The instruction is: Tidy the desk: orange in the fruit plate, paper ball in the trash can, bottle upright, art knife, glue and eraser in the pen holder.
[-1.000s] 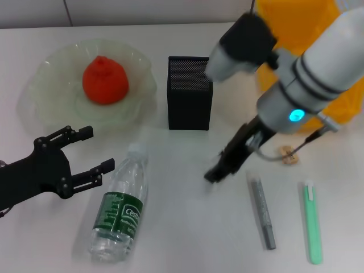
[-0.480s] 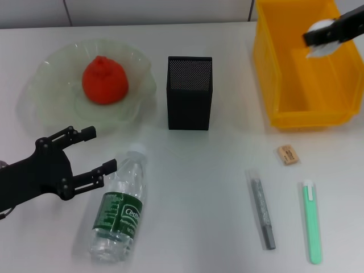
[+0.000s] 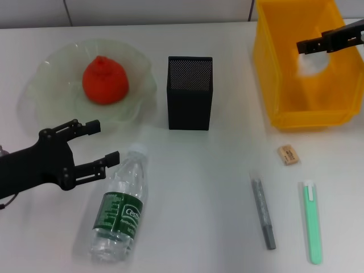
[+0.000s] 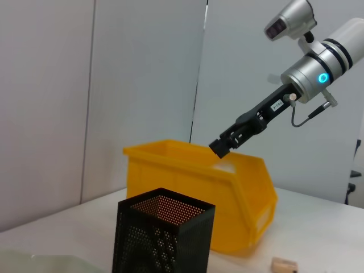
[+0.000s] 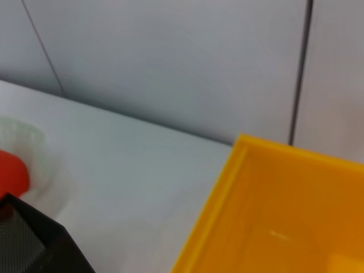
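Two grippers: right gripper (image 3: 312,46) hovering over bright-yellow rectangular plastic trash can (image 3: 273,85), fingers apart, white crumpled paper ball (image 3: 311,64) dropping inside. Left gripper (image 3: 98,145) hovering w/ fingers spread beside clear plastic bottle (image 3: 120,207), lying w/ cap toward it.

The right pincer (image 3: 310,46) has let go; the paper ball (image 3: 312,64) now drops into the trash can (image 3: 273,85).
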Robot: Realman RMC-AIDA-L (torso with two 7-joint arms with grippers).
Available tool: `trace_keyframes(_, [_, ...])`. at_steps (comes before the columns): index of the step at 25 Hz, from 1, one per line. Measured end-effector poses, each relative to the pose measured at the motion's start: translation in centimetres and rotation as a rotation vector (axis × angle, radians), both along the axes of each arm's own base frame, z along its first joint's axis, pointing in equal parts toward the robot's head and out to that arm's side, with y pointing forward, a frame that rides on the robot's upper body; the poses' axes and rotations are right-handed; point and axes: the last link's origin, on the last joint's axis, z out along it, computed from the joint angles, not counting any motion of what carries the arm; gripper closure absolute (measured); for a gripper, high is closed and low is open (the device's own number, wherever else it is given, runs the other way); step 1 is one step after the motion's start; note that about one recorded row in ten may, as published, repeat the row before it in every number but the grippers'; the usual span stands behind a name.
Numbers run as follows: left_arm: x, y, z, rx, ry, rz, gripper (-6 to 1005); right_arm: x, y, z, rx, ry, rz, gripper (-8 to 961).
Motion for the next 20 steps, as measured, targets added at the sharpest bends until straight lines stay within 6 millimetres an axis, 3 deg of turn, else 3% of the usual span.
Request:
trace_keyframes(7, [1.9, 1.6, 1.6, -0.071, 0.043, 0.030, 185, 0.1, -3.0, 1.2, 0.058, 0.211, 0.197, 222])
trace_keyframes(8, [2.4, 2.0, 1.9, -0.085, 0.062, 0.043, 185, 0.6, -4.5, 1.4, 0.061, 0.250, 0.284, 204])
trace_keyframes(10, [4.2, 2.7, 2.5, -0.092, 0.131, 0.078, 185, 0.8, -5.3, 1.4, 0.055, 0.259, 0.334, 167])
trace_keyframes(12, [5.2, 2.8, 2.4, -0.082, 0.177, 0.110, 185, 1.8, -7.5, 0.7, 0.030, 0.298, 0.428, 130])
trace_keyframes(13, [6.0, 2.8, 2.3, -0.072, 0.212, 0.144, 185, 2.8, -9.5, -0.2, 0.017, 0.364, 0.516, 112])
trace_keyframes(14, [6.7, 2.6, 2.2, -0.066, 0.245, 0.168, 185, 2.8, -9.5, -0.2, 0.017, 0.364, 0.516, 112])
trace_keyframes(18, [9.9, 1.2, 1.7, -0.046, 0.383, 0.281, 185, 5.5, -13.6, -2.6, 0.023, 0.448, 0.677, 112])
trace_keyframes(20, [10.4, 1.0, 1.5, -0.047, 0.400, 0.301, 184, 6.8, -15.2, -3.8, 0.029, 0.437, 0.729, 112])
